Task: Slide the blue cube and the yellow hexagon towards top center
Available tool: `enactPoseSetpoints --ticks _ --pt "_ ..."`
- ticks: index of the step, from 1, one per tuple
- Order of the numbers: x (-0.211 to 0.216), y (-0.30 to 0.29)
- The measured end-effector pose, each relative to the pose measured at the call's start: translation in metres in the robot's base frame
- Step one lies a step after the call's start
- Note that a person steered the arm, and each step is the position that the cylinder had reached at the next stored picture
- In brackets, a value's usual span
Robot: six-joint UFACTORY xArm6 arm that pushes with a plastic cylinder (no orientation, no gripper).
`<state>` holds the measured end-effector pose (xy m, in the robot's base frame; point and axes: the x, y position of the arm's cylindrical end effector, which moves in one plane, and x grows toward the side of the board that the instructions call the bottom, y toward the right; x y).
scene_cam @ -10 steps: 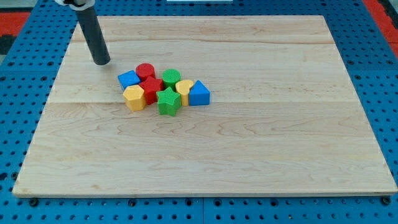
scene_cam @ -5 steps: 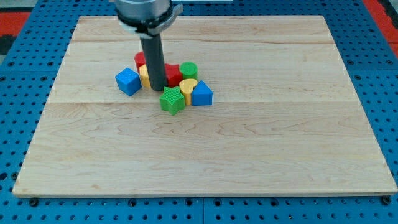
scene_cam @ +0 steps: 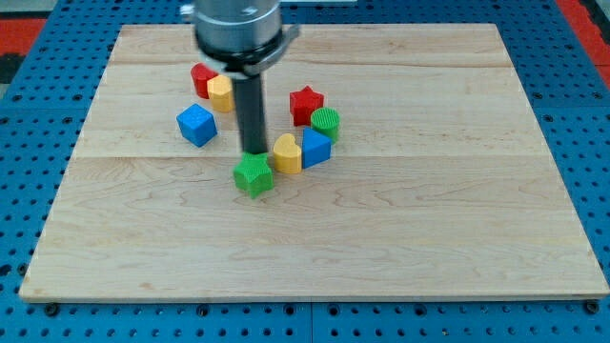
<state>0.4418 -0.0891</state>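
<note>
My tip (scene_cam: 254, 153) touching green star (scene_cam: 254, 175), blue cube (scene_cam: 196, 125) left, yellow hexagon (scene_cam: 221, 93) upper left, no tool, no legible writing

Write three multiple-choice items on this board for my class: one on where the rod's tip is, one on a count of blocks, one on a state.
1. Where is my tip?
A. just above the green star
B. beside the blue cube
C. at the board's bottom edge

2. How many red blocks show?
A. one
B. two
C. three

3. Which block touches the yellow hexagon?
A. blue cube
B. green cylinder
C. a red block

Key:
1 A: my tip ends right at the upper edge of the green star.
2 B: one red block lies at upper left and a red star to the right of the rod.
3 C: the yellow hexagon sits against that red block, while the blue cube lies apart, below and to the left of it.
</note>
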Motion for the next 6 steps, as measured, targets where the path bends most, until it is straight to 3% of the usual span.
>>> enactPoseSetpoints --ticks 2,4,5,6 --pt "-0.031 -0.091" --pt "-0.054 -0.100" --pt "-0.084 -0.076" --pt "-0.090 -0.003"
